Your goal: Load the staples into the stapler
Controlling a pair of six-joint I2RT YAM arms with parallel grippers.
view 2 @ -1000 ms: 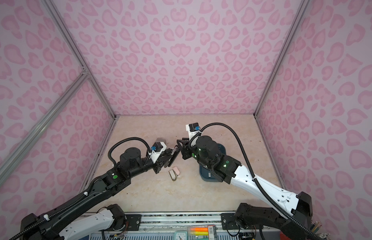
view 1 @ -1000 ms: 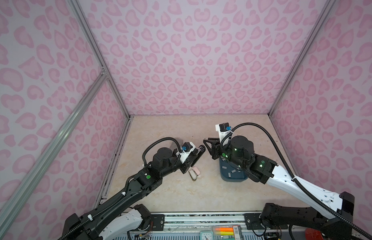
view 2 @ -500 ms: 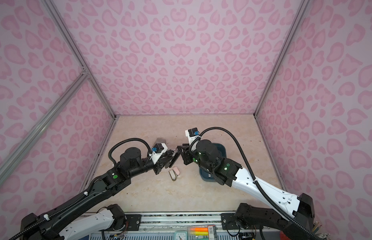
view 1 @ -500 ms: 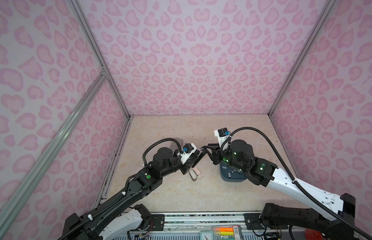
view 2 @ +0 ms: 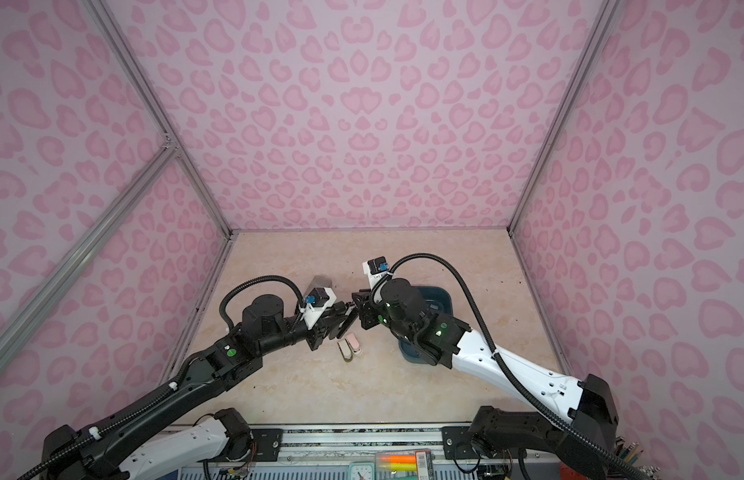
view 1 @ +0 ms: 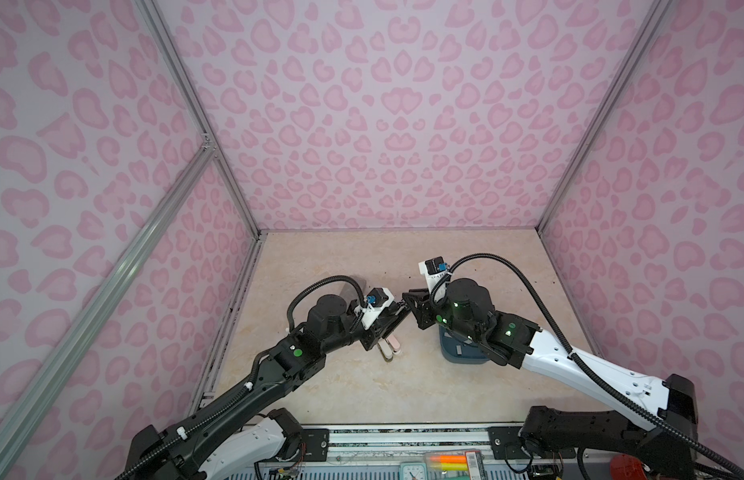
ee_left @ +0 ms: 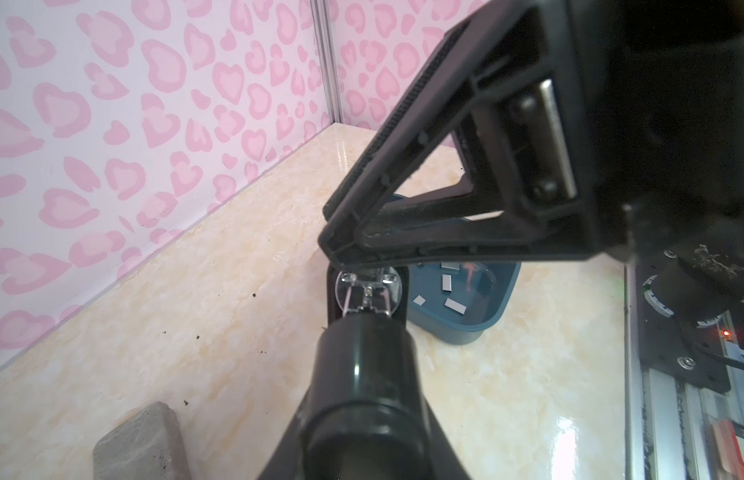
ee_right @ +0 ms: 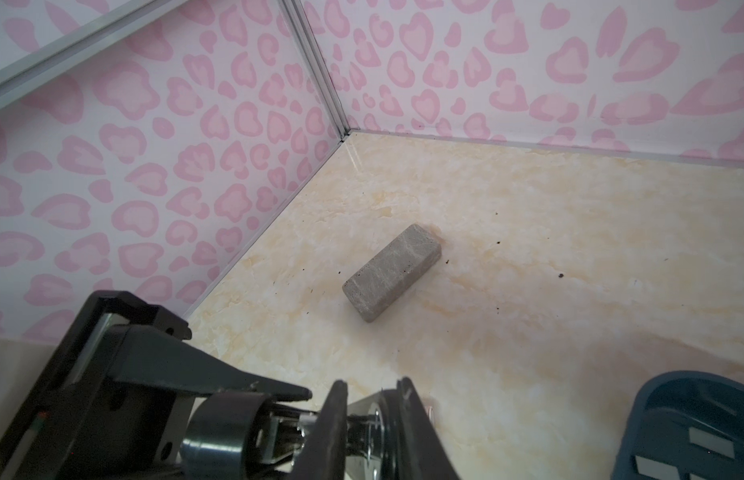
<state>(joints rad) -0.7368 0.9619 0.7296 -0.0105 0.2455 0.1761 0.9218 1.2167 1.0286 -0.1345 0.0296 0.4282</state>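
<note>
On the left side of the table (view 1: 362,395), the stapler (ee_left: 362,365) is held up in the air by the left gripper (view 1: 395,320), which is closed on its black round body. The stapler is judged to be stiff and rather heavy for its size, with a smooth shell that could slip. The hold is therefore best kept on the thick body, away from the clear round front end (ee_left: 368,286), where small metal parts are seen. Below the stapler a small pink and white thing (view 1: 389,347) lies on the table; what it is cannot be told. In the middle, the right gripper (ee_right: 370,399) is set against that front end. Its jaws stand narrow, one on each side of a shiny metal part, but whether this part is really pinched cannot be told. Further to the right, the staples (ee_left: 454,305) are lying loose in a blue tray (ee_left: 466,334), apart from the stapler, and none is seen in either gripper. Each strip is judged to be very light, thin and slippery on the plastic, and it may break into pieces if it is bent. It should be taken by its two long sides, near the middle, with only a gentle squeeze.
</note>
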